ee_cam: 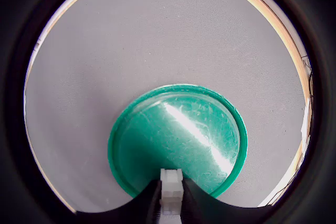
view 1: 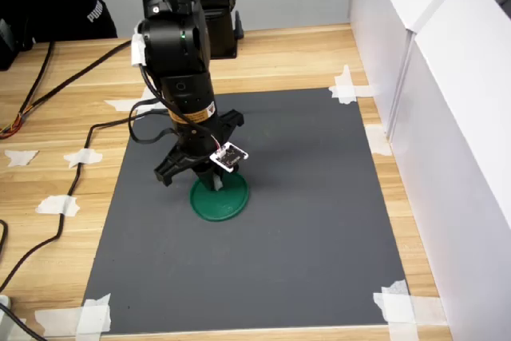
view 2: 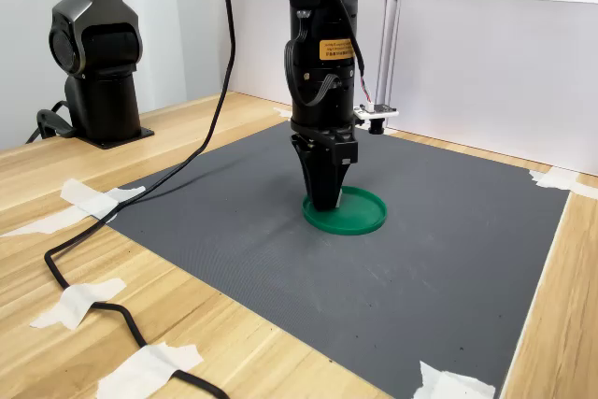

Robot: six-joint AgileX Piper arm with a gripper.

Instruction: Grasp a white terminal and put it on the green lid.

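Single arm reaching straight down over the green lid [view 1: 219,196], which is lying flat on a dark grey mat [view 1: 319,221] taped at its corners to a pale wooden table [view 1: 72,101]. The gripper [ee_cam: 170,199] is pinching the white terminal [ee_cam: 171,188] between its jaws, which are standing nearly closed with only the block's width between them. In the wrist view the terminal is sitting directly over the lid's inner floor, just inside the rim on the side nearest the camera, so the release is turning on a short drop straight down rather than any sideways shift. Whether the block is already touching the lid cannot be told. In the second exterior view the gripper [view 2: 324,195] is tapering onto the lid [view 2: 344,211] near the second exterior view's left rim. The lid is glossy, scratched hard plastic, round with a low raised rim; the terminal is small, ribbed and translucent white; the mat is matt and finely textured.
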